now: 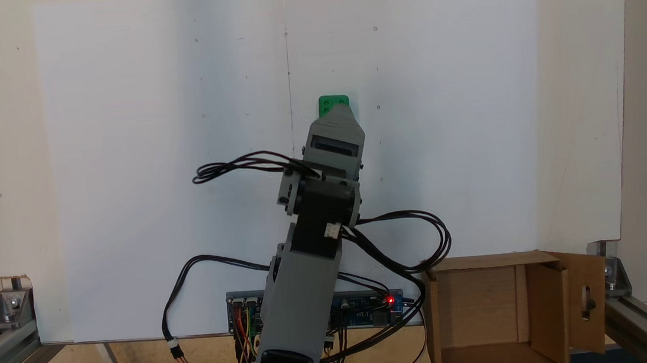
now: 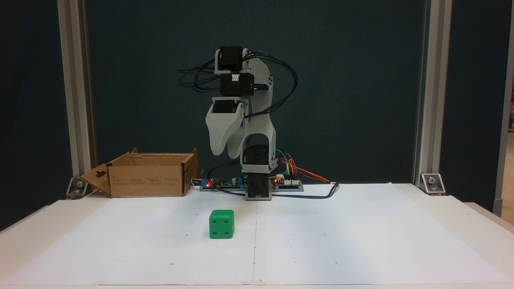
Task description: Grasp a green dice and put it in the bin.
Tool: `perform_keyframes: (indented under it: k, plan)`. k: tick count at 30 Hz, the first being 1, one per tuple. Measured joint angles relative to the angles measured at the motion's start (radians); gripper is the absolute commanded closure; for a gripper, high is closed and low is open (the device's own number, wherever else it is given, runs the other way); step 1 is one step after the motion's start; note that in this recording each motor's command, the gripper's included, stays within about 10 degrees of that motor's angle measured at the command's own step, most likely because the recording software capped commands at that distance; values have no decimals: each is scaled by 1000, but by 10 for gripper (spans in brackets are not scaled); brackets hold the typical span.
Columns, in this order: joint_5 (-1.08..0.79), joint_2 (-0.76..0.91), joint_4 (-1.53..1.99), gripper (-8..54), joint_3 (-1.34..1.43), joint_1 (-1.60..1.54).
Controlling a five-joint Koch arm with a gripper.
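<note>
A fixed view shows the green dice (image 2: 221, 224) sitting flat, 4-pip face frontward.

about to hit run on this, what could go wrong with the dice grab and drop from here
The green dice sits on smooth white paper, so closing fingers might nudge it away. The cardboard box stands back beside the arm's base, and its flap juts out; a low swing could clip it.

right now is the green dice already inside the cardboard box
No, the green dice sits on the white paper, apart from the cardboard box and in front of the arm's base.
</note>
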Motion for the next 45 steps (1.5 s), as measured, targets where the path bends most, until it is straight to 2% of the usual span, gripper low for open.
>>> perform_keyframes:
  k: [13,38,45]
  plan:
    - [-207,-61,-14,13,-2,2]
    - [-209,-164,-28,4,5,-2]
    - [-209,-195,-158,12,100,-2]
